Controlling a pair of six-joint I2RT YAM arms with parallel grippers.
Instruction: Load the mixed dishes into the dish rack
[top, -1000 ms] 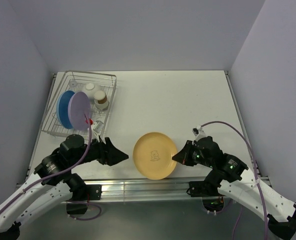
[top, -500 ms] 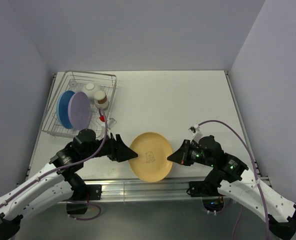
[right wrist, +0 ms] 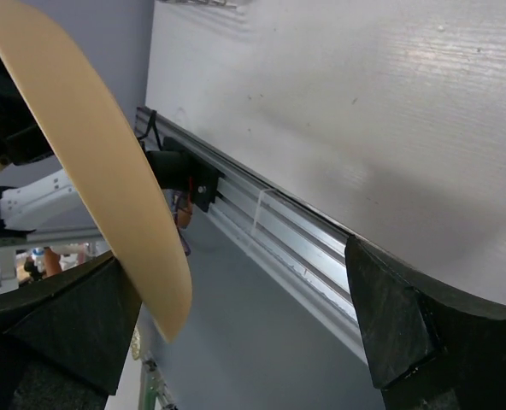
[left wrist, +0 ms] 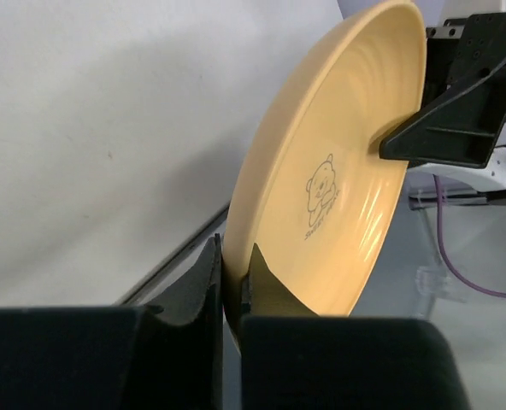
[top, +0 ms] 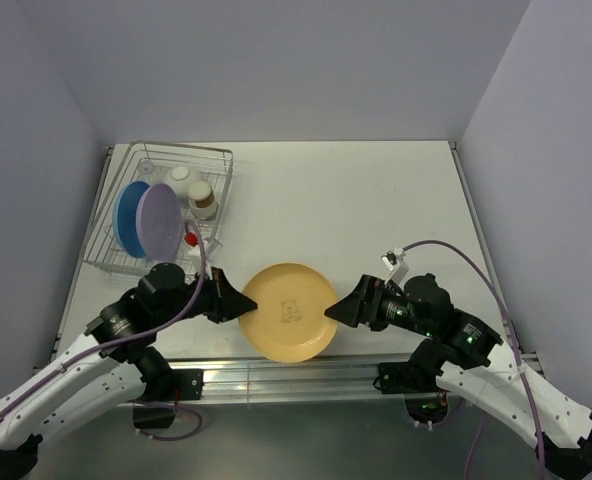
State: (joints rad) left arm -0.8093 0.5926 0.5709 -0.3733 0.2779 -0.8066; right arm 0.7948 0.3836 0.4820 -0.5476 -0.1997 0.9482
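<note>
the yellow-orange plate (top: 288, 312) sits at the near edge of the bench (top: 376, 210), tipped up off the flat and caught between your two arms, with its lower edge out over the front rail. your left hand (left wrist: 233, 278) is clamped on the near rim, one finger on the face and one behind. your right hand (top: 334, 313) has its jaws spread wide; one finger is against the far rim, but it grips nothing.

the plate looks stiff and light, with a glossy face that i would expect to be slippery. pinched at a single spot on the rim, it will probably want to swing or slide if you move fast. take hold low on the rim where the lip thickens, and keep the pinch square to the edge. it may chip if it drops onto the rail, so i would treat it as breakable.

the dish rack (top: 226, 185) is at the far left, well apart from the plate. the blue plate (top: 129, 215) and purple plate (top: 161, 222) stand on edge in it, with a cream cup (top: 203, 198) beside them. there looks to be room next to the purple one.

the plate's face carries a small printed bear (left wrist: 321, 184) with a line of writing under it, too small for me to read. i see no other labels.
</note>
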